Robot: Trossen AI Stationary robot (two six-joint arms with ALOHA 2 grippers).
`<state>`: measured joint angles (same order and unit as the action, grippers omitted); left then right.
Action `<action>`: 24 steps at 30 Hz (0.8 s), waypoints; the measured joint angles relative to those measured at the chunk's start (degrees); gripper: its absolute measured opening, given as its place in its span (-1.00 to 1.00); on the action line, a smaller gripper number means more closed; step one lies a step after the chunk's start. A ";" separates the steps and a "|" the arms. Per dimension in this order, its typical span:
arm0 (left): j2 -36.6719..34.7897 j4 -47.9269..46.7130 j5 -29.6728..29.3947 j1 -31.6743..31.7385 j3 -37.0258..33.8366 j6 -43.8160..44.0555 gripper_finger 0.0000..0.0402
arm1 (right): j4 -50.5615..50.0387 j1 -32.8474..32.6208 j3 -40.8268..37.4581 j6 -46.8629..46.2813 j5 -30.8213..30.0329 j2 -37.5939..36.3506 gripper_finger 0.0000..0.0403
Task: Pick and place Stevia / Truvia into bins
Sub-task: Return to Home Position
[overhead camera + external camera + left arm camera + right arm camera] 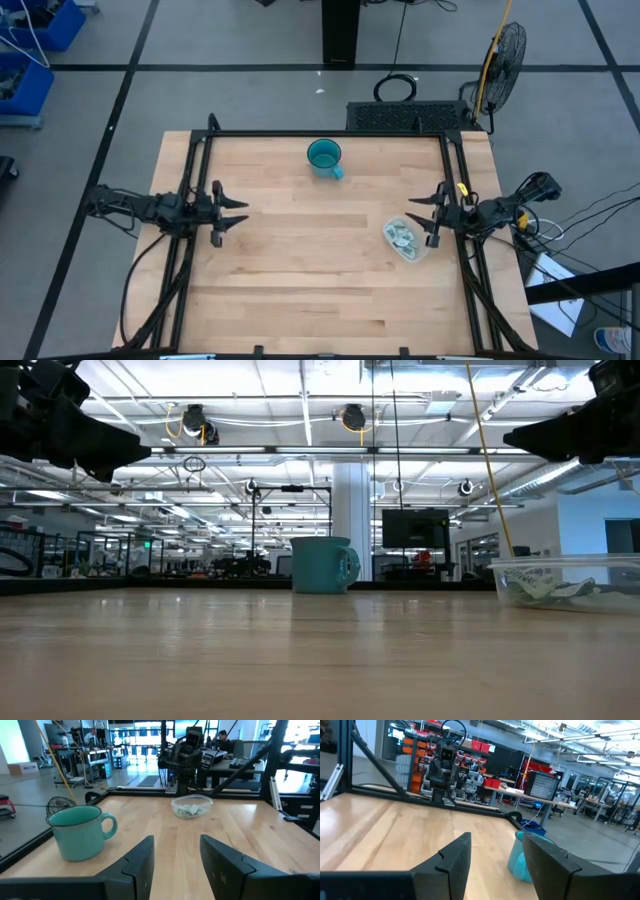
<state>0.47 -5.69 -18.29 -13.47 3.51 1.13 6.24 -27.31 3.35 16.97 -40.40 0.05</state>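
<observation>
The clear plastic tub (407, 240) sits on the table near its right edge, with several pale green and white sachets (403, 237) lying inside; it also shows in the low view (565, 582) and the left wrist view (191, 806). My right gripper (427, 215) hovers open just above and beside the tub, above the table. My left gripper (233, 213) hovers open near the left edge, far from the tub. I see no sachets lying loose on the table.
A teal mug (325, 157) with a handle stands near the far edge at the middle, also seen in the low view (322, 565). Black frame rails (330, 134) run along the far, left and right sides of the wooden tabletop. A fan stands on the floor beyond the far right corner.
</observation>
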 joint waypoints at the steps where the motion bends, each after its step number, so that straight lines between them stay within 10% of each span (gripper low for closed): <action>1: 0.00 0.00 -0.02 0.00 0.00 0.02 -0.19 | 0.00 0.00 -0.03 0.66 -0.01 0.00 -0.15; 11: 0.00 -0.04 -0.14 0.00 0.00 0.90 -0.19 | 0.25 0.02 -0.14 9.80 -6.12 0.09 -0.15; 17: 0.00 -0.04 -0.10 0.00 -0.02 2.30 -0.19 | 0.92 -0.02 -0.15 0.29 -5.86 0.09 -0.15; 24: 0.00 -0.04 -0.10 0.00 -0.02 2.21 -0.19 | 1.14 0.34 -0.21 0.99 10.63 0.13 -0.15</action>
<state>0.47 -5.74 -18.39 -13.47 3.49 3.33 7.38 -26.97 3.14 17.96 -29.77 0.19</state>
